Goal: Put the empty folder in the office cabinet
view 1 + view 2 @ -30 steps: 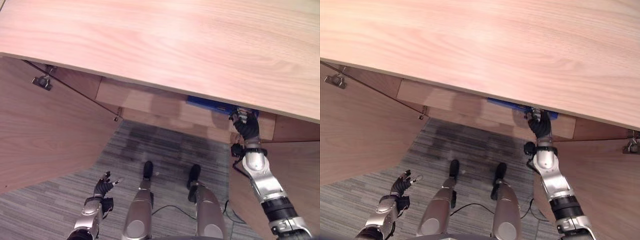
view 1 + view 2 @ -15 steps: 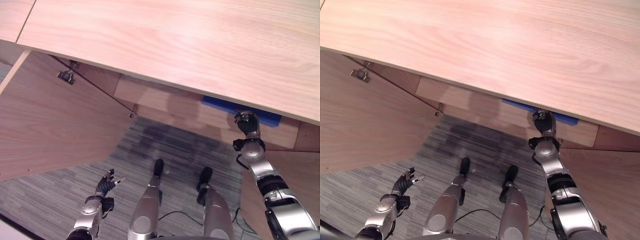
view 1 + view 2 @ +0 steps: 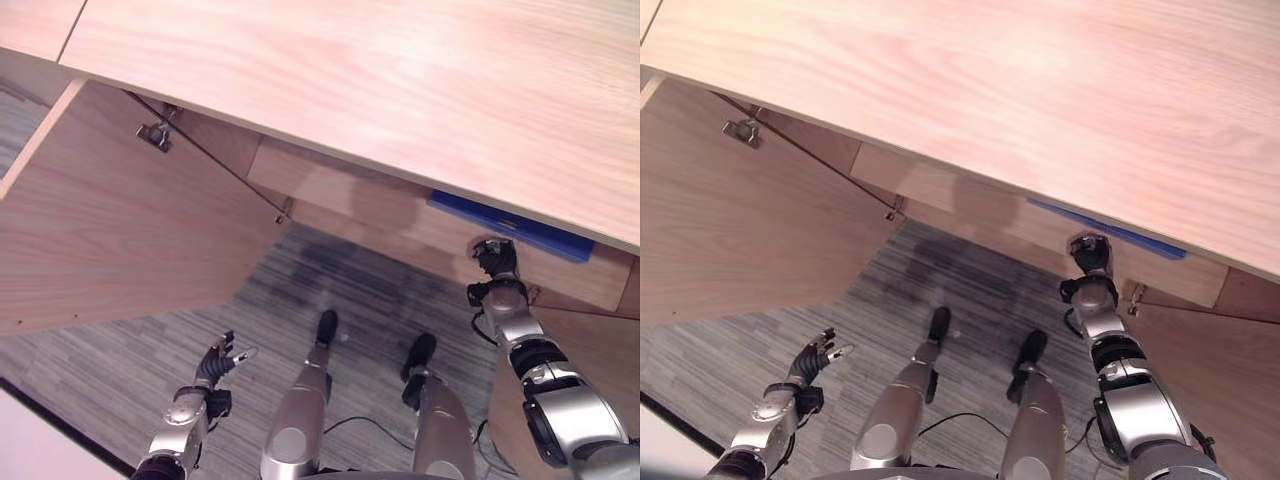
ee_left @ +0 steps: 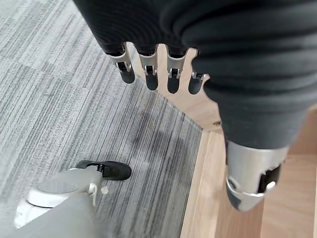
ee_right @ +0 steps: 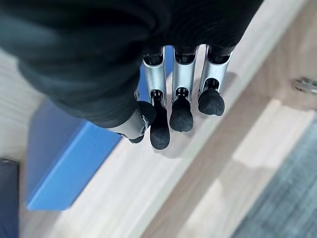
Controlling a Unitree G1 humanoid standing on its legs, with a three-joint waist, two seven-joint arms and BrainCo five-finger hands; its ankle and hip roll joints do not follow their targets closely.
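We look down past the cabinet top (image 3: 400,90) at the open cabinet, its door (image 3: 120,230) swung out on the left. The blue folder (image 3: 510,228) lies flat on the shelf (image 3: 400,215) inside, its front edge near the shelf's lip and partly hidden under the top. Our right hand (image 3: 493,257) hangs just in front of that lip; in the right wrist view (image 5: 171,106) its fingers are curled in, nearly closed and holding nothing, with the folder (image 5: 74,158) lying beside and beyond them. Our left hand (image 3: 215,362) hangs low over the carpet (image 3: 150,370), fingers loosely spread and empty, as the left wrist view (image 4: 148,64) confirms. We judge the folder to be placed and released, with withdrawal the step in hand. To do it well, we should draw the right hand straight back along the line of the arm, fingers kept curled so they catch neither the lip nor the folder's edge, and keep the forearm clear of the cabinet top.
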